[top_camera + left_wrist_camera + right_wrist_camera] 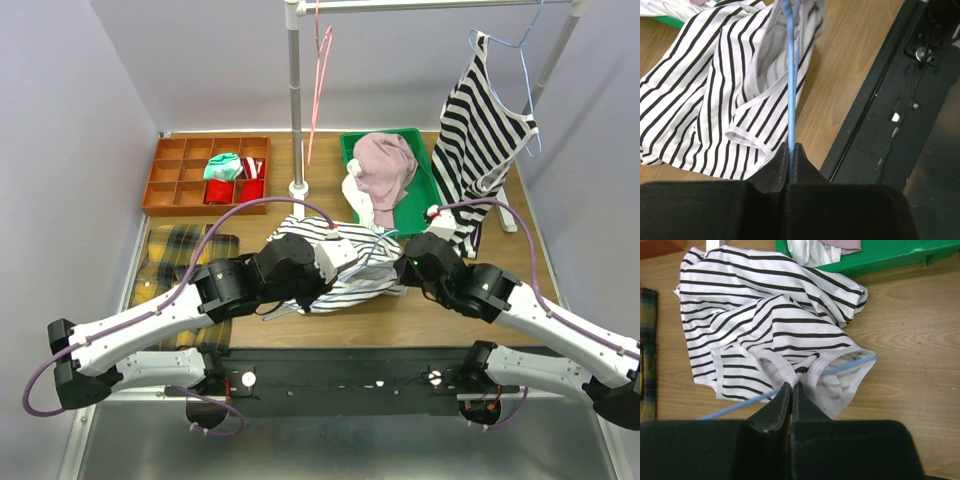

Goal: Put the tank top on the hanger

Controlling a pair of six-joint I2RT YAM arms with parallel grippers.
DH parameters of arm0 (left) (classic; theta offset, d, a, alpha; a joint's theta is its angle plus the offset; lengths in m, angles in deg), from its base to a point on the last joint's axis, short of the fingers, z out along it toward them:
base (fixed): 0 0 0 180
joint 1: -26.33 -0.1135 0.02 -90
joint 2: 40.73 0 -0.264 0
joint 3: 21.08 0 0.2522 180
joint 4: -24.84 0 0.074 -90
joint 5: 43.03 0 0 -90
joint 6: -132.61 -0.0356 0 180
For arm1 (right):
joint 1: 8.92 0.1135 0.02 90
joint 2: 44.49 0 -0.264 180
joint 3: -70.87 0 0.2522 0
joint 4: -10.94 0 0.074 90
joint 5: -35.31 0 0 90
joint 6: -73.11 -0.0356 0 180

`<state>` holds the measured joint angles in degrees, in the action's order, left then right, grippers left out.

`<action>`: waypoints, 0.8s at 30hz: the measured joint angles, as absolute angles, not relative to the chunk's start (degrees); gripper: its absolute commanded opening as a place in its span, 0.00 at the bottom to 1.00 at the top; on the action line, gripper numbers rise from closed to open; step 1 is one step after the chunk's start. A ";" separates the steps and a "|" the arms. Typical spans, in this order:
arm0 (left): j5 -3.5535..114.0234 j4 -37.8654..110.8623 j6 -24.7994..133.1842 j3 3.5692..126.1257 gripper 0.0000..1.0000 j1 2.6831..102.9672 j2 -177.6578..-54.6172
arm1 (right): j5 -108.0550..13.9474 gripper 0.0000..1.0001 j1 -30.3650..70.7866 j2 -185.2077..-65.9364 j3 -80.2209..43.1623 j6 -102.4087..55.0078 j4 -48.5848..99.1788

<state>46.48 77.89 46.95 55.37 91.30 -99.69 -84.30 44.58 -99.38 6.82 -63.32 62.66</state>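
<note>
The left claw (791,146) pinches the thin, stiff hanger (791,75), the right claw (791,387) is pressed nearly together, cloth grip unclear; the tank top (765,315) lies crumpled on the table (905,340) just ahead of both, limp and light, best taken by its bound strap edge

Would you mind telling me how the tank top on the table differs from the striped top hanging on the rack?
The tank top has thin, close stripes; the hanging top has bold, wide ones. The tank top lies crumpled on the table; the hanging top hangs full-length from the rail. Both are white with dark stripes.
</note>
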 measured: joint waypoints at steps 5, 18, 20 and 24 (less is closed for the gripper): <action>43.36 72.91 48.63 53.69 0.00 91.30 -101.59 | -84.30 0.10 44.60 -95.67 6.69 -63.30 64.47; 45.78 59.66 50.93 49.17 0.00 91.27 -103.30 | -87.51 0.48 44.60 -96.50 3.61 -60.89 66.98; 46.29 56.54 52.24 47.57 0.00 91.27 -104.30 | -88.19 0.55 44.60 -96.57 3.15 -60.48 67.99; 46.18 50.00 55.19 44.36 0.00 91.27 -107.38 | -88.43 0.63 44.58 -95.21 2.85 -58.25 67.71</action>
